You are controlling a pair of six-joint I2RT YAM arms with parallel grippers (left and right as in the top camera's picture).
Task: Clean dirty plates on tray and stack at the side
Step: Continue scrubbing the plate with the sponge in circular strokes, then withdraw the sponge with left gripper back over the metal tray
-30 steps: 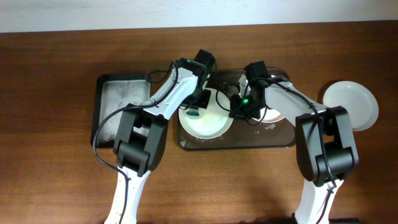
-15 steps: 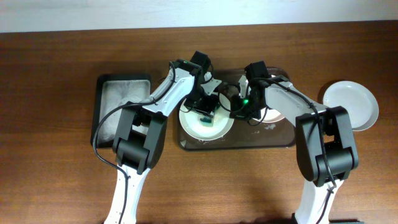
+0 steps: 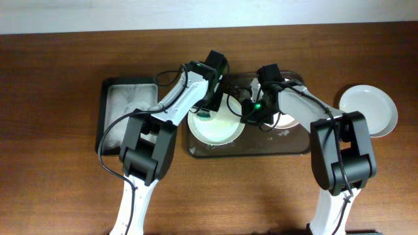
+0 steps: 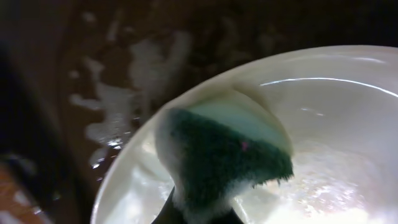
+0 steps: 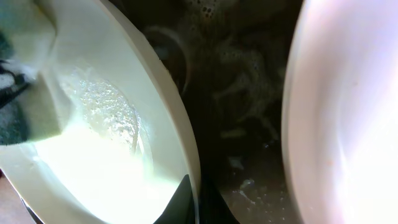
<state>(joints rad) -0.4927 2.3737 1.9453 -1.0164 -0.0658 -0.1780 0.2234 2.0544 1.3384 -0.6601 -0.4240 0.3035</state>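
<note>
A pale plate (image 3: pixel 219 127) lies in the left half of the dark brown tray (image 3: pixel 248 150). My left gripper (image 3: pixel 208 112) is shut on a green and white sponge (image 4: pixel 227 155) pressed on the plate's upper left part (image 4: pixel 348 99). My right gripper (image 3: pixel 245 112) is shut on the same plate's right rim (image 5: pixel 180 130). A second plate (image 3: pixel 290 119) lies in the tray under my right arm; it also shows in the right wrist view (image 5: pixel 348 118). A third white plate (image 3: pixel 369 109) sits on the table at the right, outside the tray.
A narrow black tray with white foam (image 3: pixel 127 111) stands at the left of the brown tray. Soapy water and suds (image 4: pixel 124 93) lie on the brown tray's floor between the plates (image 5: pixel 242 81). The table is dark wood (image 3: pixel 65 189).
My left gripper with the sponge has moved from the plate's middle back to its upper left part. The right gripper and the plates have stayed put.
</note>
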